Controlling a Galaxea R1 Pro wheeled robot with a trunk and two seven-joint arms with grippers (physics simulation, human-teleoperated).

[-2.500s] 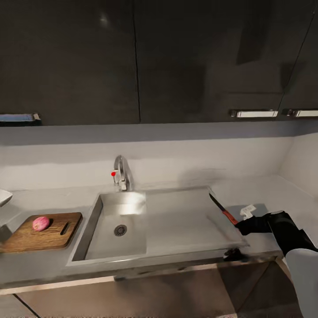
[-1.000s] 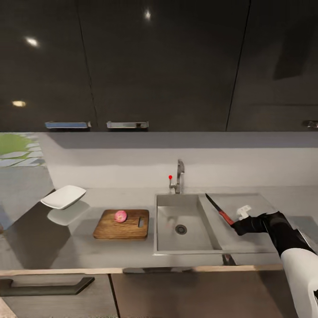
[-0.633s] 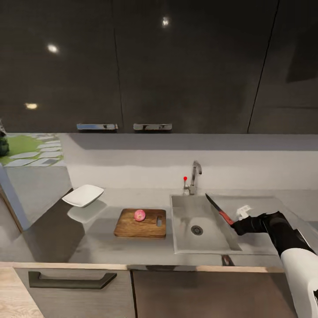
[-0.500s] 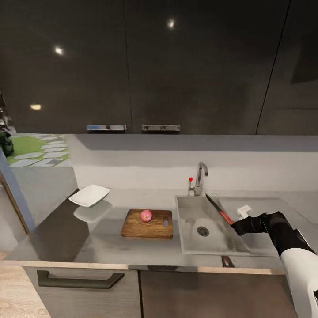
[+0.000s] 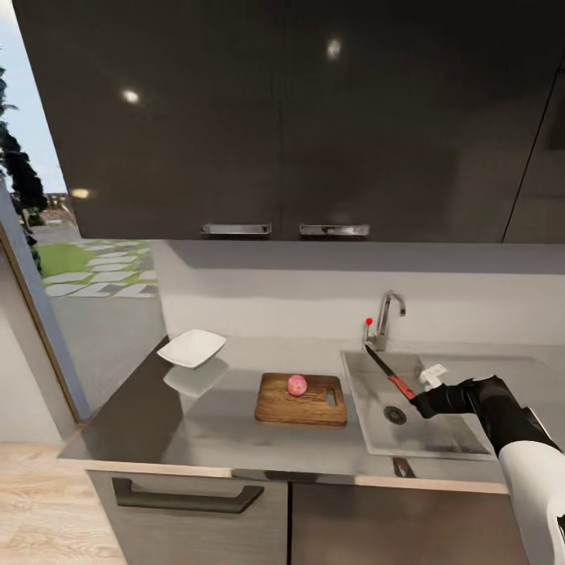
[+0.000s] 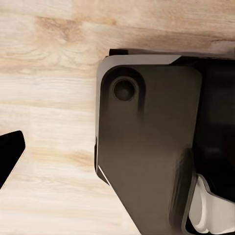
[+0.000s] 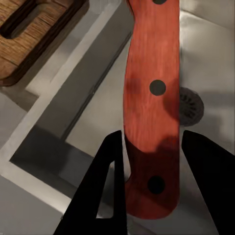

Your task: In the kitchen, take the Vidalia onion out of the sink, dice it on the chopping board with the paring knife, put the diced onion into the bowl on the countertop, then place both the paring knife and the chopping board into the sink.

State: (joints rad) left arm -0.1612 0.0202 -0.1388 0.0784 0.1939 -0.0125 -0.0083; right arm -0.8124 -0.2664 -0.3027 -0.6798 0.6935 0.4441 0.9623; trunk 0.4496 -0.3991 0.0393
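The pinkish Vidalia onion (image 5: 297,384) sits whole on the brown chopping board (image 5: 302,402), which lies on the grey countertop (image 5: 196,431) just left of the sink (image 5: 439,443). My right gripper (image 5: 419,402) is shut on the paring knife (image 5: 390,375) and holds it in the air over the basin, blade pointing toward the faucet (image 5: 384,312). The right wrist view shows the red handle (image 7: 152,103) between my two dark fingers (image 7: 105,196), with the board's slot end (image 7: 34,34) and the drain (image 7: 192,105) below. The white bowl (image 5: 192,348) stands at the counter's far left.
Dark wall cabinets (image 5: 314,118) hang above the counter. A drawer with a dark handle (image 5: 184,498) sits under the counter's left end. A glass opening (image 5: 47,259) lies at the left. The left wrist view shows light wooden floor (image 6: 49,98) and my dark base (image 6: 147,147).
The whole view has swung and shifted, so the counter and its things slid right in the picture. The knife in my right gripper now hangs over the basin instead of the drainboard.
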